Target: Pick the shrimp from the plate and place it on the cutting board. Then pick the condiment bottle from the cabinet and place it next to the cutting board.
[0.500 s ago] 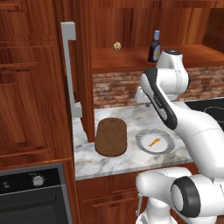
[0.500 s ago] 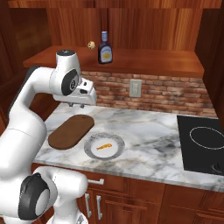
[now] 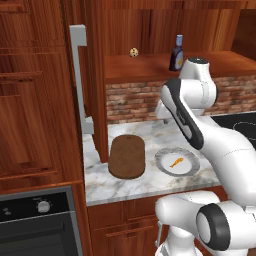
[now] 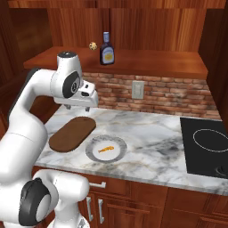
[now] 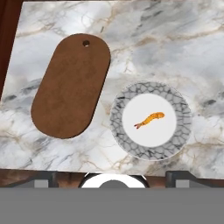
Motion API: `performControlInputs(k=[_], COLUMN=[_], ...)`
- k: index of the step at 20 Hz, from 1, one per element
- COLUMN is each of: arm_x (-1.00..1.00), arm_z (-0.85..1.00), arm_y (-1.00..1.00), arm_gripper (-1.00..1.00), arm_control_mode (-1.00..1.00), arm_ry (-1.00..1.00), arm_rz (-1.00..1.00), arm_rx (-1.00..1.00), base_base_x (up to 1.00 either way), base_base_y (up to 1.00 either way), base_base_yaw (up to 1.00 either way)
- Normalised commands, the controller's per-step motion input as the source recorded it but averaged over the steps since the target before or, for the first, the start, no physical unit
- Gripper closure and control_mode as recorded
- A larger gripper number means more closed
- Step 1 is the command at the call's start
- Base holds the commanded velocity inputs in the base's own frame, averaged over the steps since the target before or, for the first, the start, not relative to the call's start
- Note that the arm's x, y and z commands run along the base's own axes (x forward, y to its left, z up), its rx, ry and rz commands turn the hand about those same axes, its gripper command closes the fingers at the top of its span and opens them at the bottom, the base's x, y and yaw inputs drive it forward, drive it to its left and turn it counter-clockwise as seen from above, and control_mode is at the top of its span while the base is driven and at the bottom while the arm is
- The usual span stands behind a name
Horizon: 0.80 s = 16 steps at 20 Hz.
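Looking down through the hand view, I had the shrimp [image 5: 149,119] lying in the white centre of the plate [image 5: 151,89], untouched. The cutting board [image 5: 71,86] sat just beside the plate on the marble counter [image 5: 183,39], a small gap between them, nothing on it.

Gripper [image 4: 82,107] hung high over the counter, above the board's far end in the right base view, well clear of plate and board. Jaws stood wide apart, nothing between them.

In the left base view I saw the same layout: board [image 3: 127,156] nearer the tall door with the grey handle [image 3: 78,75], plate [image 3: 177,162] to its right, shrimp [image 3: 176,161] on it.

Condiment bottle [image 4: 106,49] stood upright on the cabinet [image 4: 147,60] shelf above the brick backsplash [image 4: 169,95]. A small beige ball [image 4: 93,45] sat near it on the same shelf, apart from the bottle. Cooktop [image 4: 207,147] was at the counter's far right.
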Motion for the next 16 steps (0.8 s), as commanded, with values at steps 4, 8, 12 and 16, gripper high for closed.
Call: performControlInputs(k=[4, 8, 12, 16], arm_x=[-0.09, -0.08, -0.11, -0.13], arm_z=[-0.09, -0.08, -0.10, -0.12], arm_y=[0.00, 0.00, 0.00, -0.01], arm_gripper=[-1.00, -1.00, -1.00, -1.00], arm_control_mode=[-1.00, -1.00, -1.00, -1.00], arm_ry=[0.00, 0.00, 0.00, 0.00], arm_rz=[0.00, -0.01, -0.01, -0.02], arm_rx=[0.00, 0.00, 0.00, 0.00], base_base_x=[0.00, 0.00, 0.00, 0.00], base_base_y=[0.00, 0.00, 0.00, 0.00], base_base_yaw=[0.00, 0.00, 0.00, 0.00])
